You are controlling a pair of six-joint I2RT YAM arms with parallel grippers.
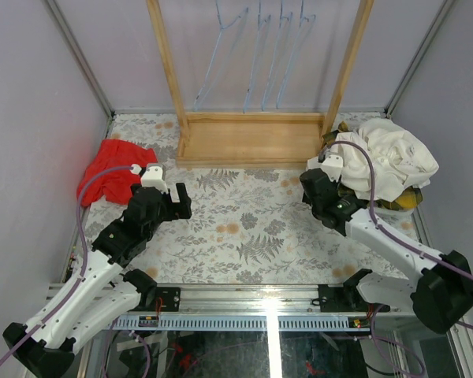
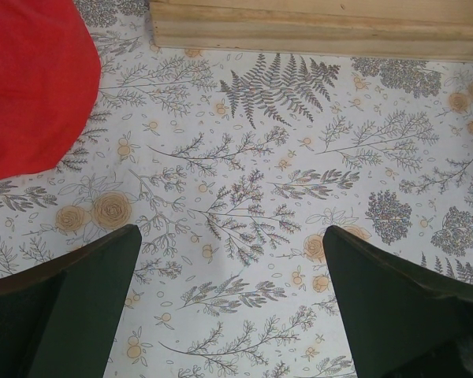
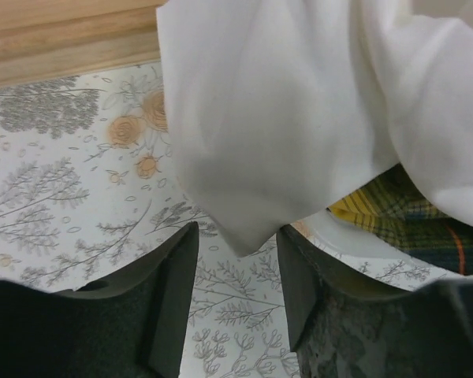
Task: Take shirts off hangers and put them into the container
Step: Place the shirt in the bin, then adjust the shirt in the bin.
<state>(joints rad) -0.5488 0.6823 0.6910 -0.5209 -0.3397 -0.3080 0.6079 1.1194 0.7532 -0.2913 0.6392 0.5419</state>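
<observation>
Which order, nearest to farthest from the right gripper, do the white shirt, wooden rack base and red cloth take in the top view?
1. white shirt, beside the right gripper
2. wooden rack base, ahead, leftward
3. red cloth, far left side

The left arm [image 1: 87, 285] and right arm [image 1: 388, 241] share one build: white shells on the long links and chunky black joints. A thin lilac cable [image 1: 80, 224] loops along each. The fingers [image 2: 71, 307] are dark, matte, blunt wedges.
</observation>
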